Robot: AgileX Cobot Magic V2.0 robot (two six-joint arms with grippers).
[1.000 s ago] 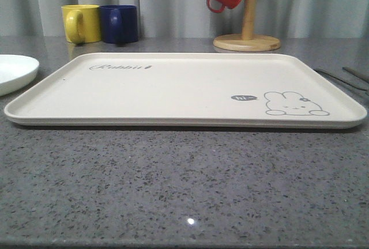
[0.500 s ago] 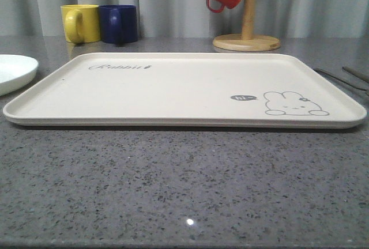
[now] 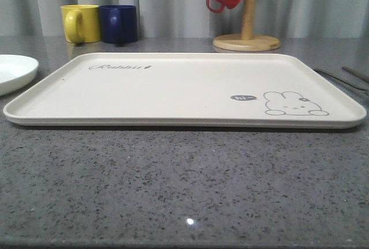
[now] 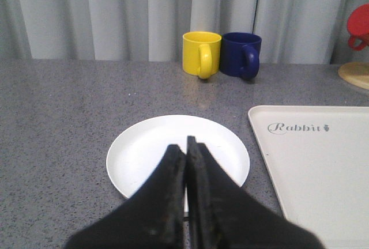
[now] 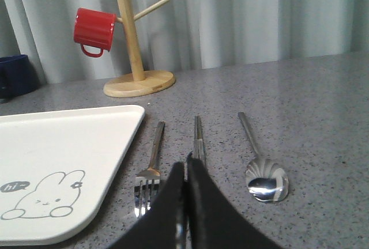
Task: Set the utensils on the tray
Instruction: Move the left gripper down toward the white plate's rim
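My left pincer [image 4: 185,145] closed over plate [image 4: 144,151]; right pincer [image 5: 185,168] closed over chopsticks [image 5: 198,136], beside fork [image 5: 151,171], spoon [image 5: 262,171]; tray [image 3: 173,87] bare.

The cream tray [image 3: 173,87] lay flat and bare on the worktop [image 3: 173,191]; white plate [image 4: 173,151] just left of it; fork [image 5: 151,171], chopsticks [image 5: 198,136] and spoon [image 5: 262,174] lay parallel to its right

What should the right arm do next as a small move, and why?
Probably open the right gripper and lower it onto the chopsticks. Its jaws are shut and empty just above them, the fork and spoon lie on the table at either side, and the tray holds nothing yet.
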